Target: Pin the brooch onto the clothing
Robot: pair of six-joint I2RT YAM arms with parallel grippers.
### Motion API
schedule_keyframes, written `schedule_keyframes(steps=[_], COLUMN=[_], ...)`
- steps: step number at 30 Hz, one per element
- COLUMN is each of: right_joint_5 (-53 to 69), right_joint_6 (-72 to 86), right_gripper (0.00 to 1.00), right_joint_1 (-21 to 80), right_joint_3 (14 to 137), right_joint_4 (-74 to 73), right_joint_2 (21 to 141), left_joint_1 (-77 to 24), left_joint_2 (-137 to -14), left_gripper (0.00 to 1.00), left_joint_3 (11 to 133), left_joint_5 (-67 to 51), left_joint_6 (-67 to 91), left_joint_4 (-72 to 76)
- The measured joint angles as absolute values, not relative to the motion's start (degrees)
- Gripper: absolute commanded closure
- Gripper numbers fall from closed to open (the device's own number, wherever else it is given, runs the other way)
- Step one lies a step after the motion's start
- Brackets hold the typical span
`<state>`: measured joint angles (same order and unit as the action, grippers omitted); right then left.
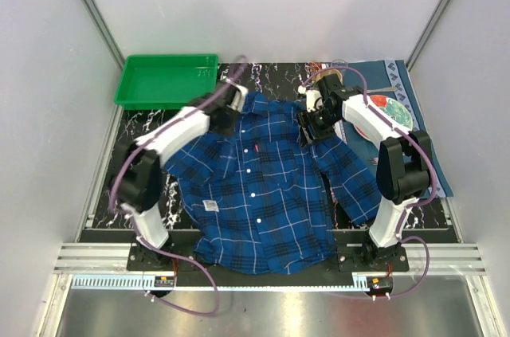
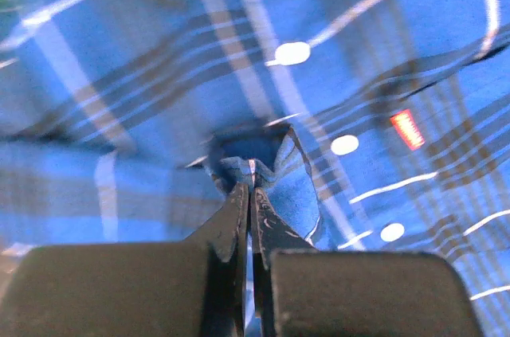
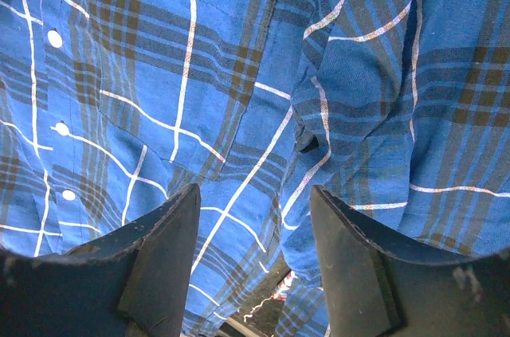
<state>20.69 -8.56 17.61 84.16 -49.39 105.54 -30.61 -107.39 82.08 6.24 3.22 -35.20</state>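
The plaid shirt point(image 1: 263, 186) lies spread front-up on the table, its red pocket tag point(image 1: 256, 148) near the placket. My left gripper point(image 1: 227, 118) is at the shirt's right shoulder by the collar. In the left wrist view it point(image 2: 250, 186) is shut on a raised fold of the blue fabric point(image 2: 287, 178). My right gripper point(image 1: 312, 128) hangs over the shirt's left chest. In the right wrist view it point(image 3: 253, 192) is open and empty above the pocket area point(image 3: 199, 74). The brooch does not show in any view.
A green tray point(image 1: 167, 80) stands at the back left. A plate point(image 1: 393, 111) with coloured items sits on a patterned blue cloth point(image 1: 398, 74) at the back right. A white label point(image 1: 210, 205) lies on the shirt's lower right. The table point(image 1: 275, 74) is black marble.
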Motion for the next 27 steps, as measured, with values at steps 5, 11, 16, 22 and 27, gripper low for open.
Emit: schedule_keyframes(steps=[5,11,16,22,27], right_joint_5=[21.0,23.6,24.7,25.0,24.9], right_joint_6=[-8.5,-7.4,-7.3,-7.7,-8.6], right_gripper=[0.38,0.39,0.38,0.37,0.37], right_joint_1=[17.6,17.6,17.6,17.6,18.0], right_joint_3=[84.2,84.2,85.2,85.7,85.7], right_joint_4=[-49.4,-49.6,-50.6,-51.5,-52.3], right_joint_2=[105.5,105.5,105.5,105.5,105.5], left_joint_1=[-19.0,7.0,24.9,30.7,28.5], left_joint_2=[-84.7,-59.5,-54.5,-55.9,-55.3], left_gripper=[1.0,1.0,0.33,0.16,0.06], left_joint_3=[75.4,64.6,51.5,47.4,50.7], left_joint_5=[8.9,12.2,15.3,15.5,5.7], left_joint_6=[-1.0,-15.6,-27.6,-34.4,-36.5], left_joint_4=[-37.5,-37.8,-35.7,-31.9,-33.8])
